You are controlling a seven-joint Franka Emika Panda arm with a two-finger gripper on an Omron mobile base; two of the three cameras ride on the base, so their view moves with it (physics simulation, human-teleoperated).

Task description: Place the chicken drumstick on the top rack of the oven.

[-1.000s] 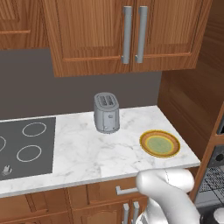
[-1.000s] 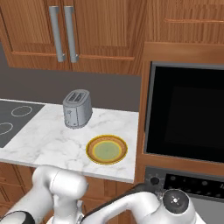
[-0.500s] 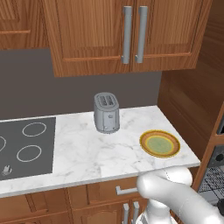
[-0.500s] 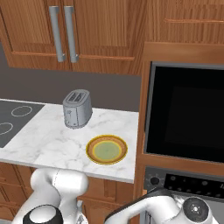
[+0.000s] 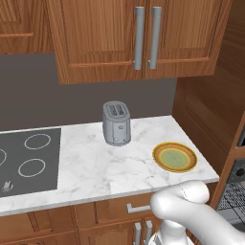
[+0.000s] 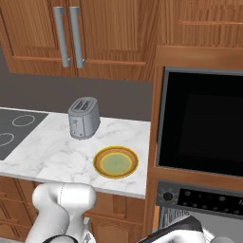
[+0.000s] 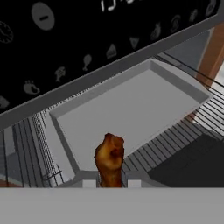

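Between the tips of your tool [image 7: 111, 183] the chicken drumstick [image 7: 109, 158] looks glossy and browned, with a bumpy skin. Just beyond it you see a smooth, matt grey tray [image 7: 131, 105] on a silvery wire rack [image 7: 216, 107]. Above that, the oven [image 7: 78, 39] panel is glossy black. Your desk [image 5: 95, 165] is polished white marble; the cabinets [image 5: 129, 36] are grained wood with brushed-metal handles [image 5: 139, 37].
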